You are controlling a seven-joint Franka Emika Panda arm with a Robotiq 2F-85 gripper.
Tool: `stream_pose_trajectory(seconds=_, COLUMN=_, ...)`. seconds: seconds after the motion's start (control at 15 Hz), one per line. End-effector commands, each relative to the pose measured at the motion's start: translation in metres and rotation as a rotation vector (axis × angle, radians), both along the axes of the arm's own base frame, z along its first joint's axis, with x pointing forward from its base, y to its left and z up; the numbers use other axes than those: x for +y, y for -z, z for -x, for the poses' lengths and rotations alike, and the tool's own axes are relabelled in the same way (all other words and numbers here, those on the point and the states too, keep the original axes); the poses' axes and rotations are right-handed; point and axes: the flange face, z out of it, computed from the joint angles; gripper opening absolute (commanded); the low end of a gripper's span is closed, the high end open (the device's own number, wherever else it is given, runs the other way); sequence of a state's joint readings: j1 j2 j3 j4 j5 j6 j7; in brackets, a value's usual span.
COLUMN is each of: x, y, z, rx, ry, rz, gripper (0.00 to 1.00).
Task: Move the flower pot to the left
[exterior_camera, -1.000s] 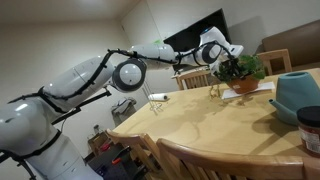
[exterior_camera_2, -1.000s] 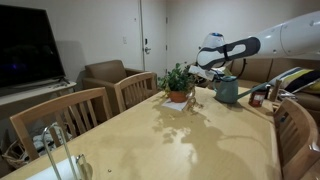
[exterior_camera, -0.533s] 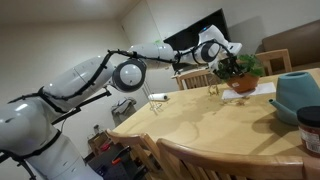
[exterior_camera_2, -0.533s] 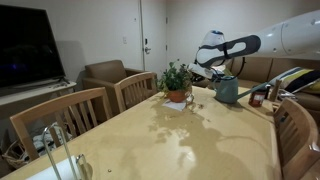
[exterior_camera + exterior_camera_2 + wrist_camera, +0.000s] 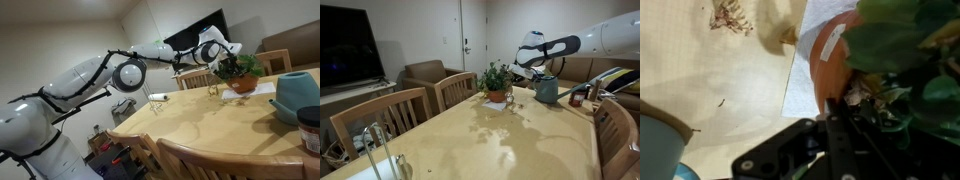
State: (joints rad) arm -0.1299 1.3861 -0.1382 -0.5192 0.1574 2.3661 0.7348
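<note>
The flower pot (image 5: 498, 96) stands on a white sheet of paper (image 5: 806, 72) near the far edge of the wooden dining table (image 5: 525, 140), its bushy green plant (image 5: 241, 68) spreading wider than the terracotta rim. In the wrist view a pale strip like a label (image 5: 830, 42) runs slantwise across the pot's orange wall; it is too blurred to make out any writing. The gripper (image 5: 845, 106) sits right against the pot, pushed into the leaves. Foliage and its own dark body partly cover the fingertips, but they are nearly shut, most likely pinching the rim. A teal-blue rounded container (image 5: 547, 90) stands just beside the pot on the table. A scrap of dried plant litter (image 5: 732, 15) lies on the wood nearby.
</note>
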Motion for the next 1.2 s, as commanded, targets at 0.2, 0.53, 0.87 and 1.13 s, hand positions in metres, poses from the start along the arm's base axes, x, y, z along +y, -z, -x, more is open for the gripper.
stream_pose_trajectory(seconds=0.2, x=0.011, y=0.008, z=0.000, rx=0.015, ry=-0.089, rz=0.055, gripper=0.01)
stream_pose_trajectory(seconds=0.53, x=0.029, y=0.038, z=0.005, rx=0.102, ry=-0.159, rz=0.104, gripper=0.01)
stream_pose_trajectory(seconds=0.87, x=0.057, y=0.043, z=0.004, rx=0.141, ry=-0.232, rz=0.173, gripper=0.01)
stream_pose_trajectory(seconds=1.13, x=0.079, y=0.049, z=0.005, rx=0.173, ry=-0.291, rz=0.210, gripper=0.01)
